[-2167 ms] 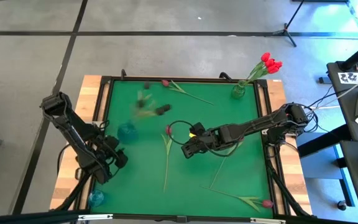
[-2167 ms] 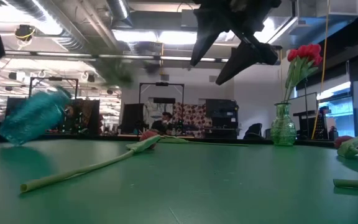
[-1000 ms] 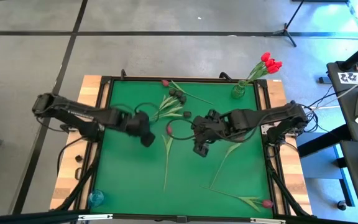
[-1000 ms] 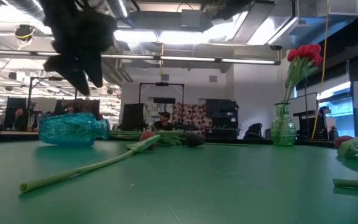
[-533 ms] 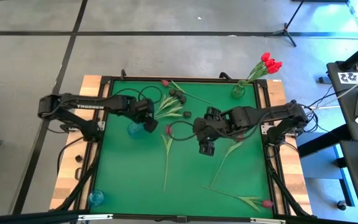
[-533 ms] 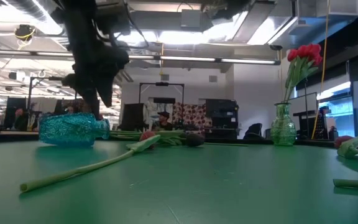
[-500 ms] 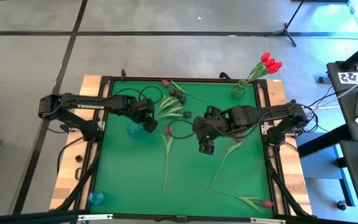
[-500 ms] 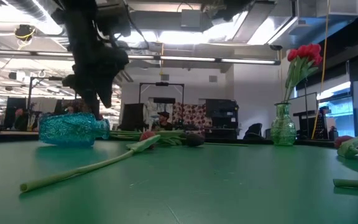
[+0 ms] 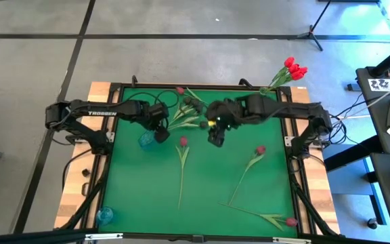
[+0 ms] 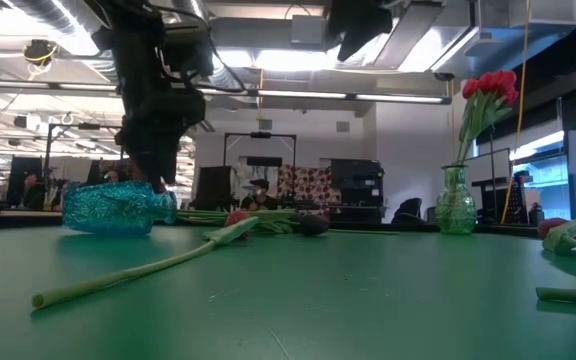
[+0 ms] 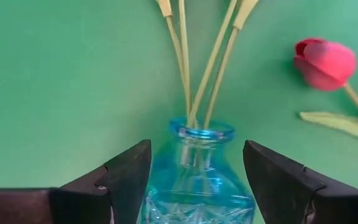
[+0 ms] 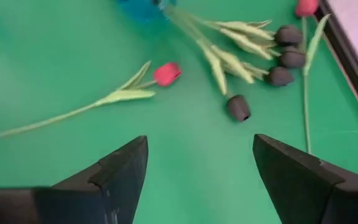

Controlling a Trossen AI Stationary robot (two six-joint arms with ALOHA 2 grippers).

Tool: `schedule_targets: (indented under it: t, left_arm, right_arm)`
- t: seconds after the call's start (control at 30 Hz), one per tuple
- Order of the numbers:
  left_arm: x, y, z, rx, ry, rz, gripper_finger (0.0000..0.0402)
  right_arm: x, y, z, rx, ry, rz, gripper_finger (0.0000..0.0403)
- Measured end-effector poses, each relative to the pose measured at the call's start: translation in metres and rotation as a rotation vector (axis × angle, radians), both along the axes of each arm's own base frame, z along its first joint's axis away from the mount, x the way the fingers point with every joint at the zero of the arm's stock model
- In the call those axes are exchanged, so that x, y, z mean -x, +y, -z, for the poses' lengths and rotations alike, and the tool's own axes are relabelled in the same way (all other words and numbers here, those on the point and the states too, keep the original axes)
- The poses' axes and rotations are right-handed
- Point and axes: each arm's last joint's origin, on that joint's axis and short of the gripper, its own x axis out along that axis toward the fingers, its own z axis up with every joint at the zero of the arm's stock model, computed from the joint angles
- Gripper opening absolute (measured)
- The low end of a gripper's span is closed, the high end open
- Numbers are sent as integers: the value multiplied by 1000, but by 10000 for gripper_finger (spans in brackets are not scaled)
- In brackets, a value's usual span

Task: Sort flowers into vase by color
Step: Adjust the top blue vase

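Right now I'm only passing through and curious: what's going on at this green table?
Two robot arms are sorting artificial tulips by colour. The blue vase lies tipped on its side, with dark tulips spilling from its mouth. The left gripper hovers over its neck, jaws open either side. The right gripper hangs open above the mat, empty. Red tulips stand in the green vase; other red ones lie loose.
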Motion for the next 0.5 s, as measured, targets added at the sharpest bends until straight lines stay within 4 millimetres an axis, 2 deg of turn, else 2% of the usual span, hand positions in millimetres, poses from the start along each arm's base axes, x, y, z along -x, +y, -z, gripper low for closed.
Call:
schedule_targets:
  t: [0.3,0.5]
  left_arm:
    - [-3,-2,4,19,-16,95,257]
    - [-1,-3,17,28,30,131,257]
  right_arm:
    - [-15,-41,9,-73,-56,95,289]
    - [-37,-59,29,-112,-73,107,289]
